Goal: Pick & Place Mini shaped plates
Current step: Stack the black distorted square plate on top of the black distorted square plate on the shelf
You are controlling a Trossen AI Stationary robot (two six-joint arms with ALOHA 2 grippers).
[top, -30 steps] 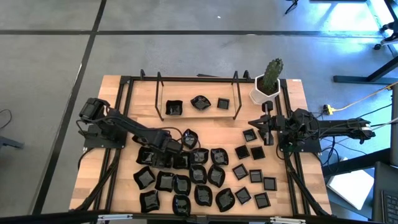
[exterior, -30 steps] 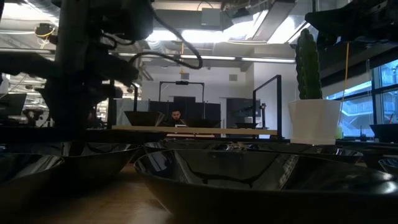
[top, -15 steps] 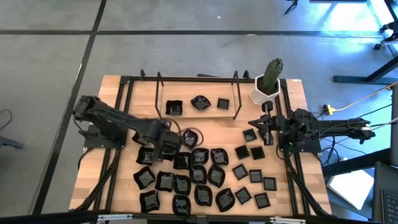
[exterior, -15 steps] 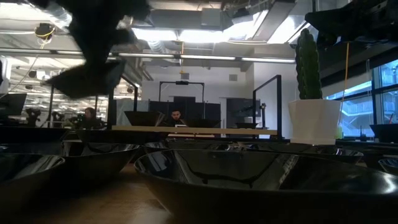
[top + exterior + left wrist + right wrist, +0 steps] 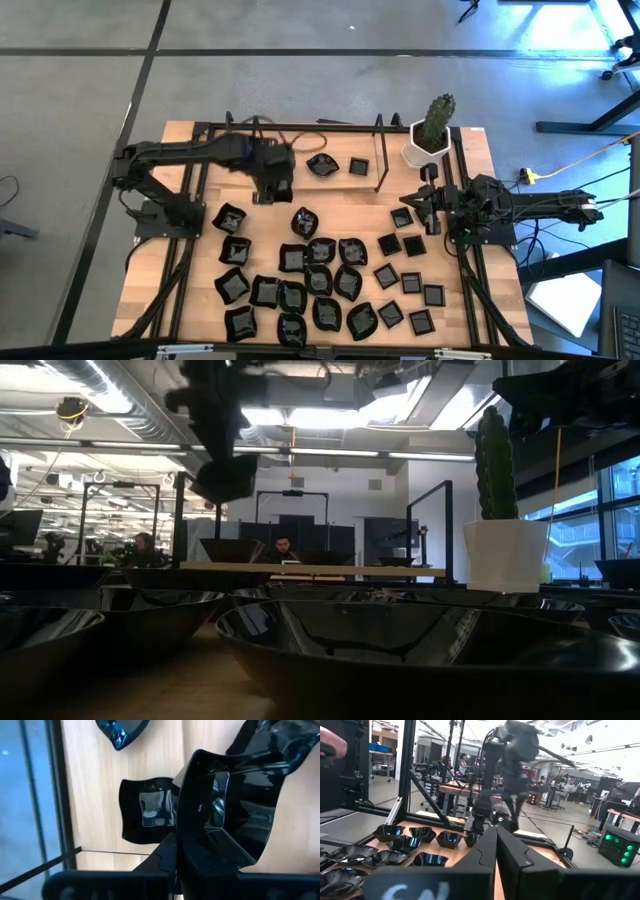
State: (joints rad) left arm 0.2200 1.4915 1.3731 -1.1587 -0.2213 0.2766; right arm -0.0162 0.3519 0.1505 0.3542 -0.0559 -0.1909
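Glossy black plates (image 5: 318, 279) on matt wooden table (image 5: 180, 300).

A wooden table (image 5: 200, 290) is seen, strewn with glossy black mini plates (image 5: 318, 283); a white cactus pot (image 5: 424, 152) is stood at one corner.

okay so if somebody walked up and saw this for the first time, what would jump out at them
First, the crowd of glossy black mini plates scattered over the near half of the wooden table. Next, the left claw, shut on a wavy-edged plate and raised over the far metal rack, where three plates already sit. Then the green cactus in its white pot at the far right corner, beside the parked right claw.
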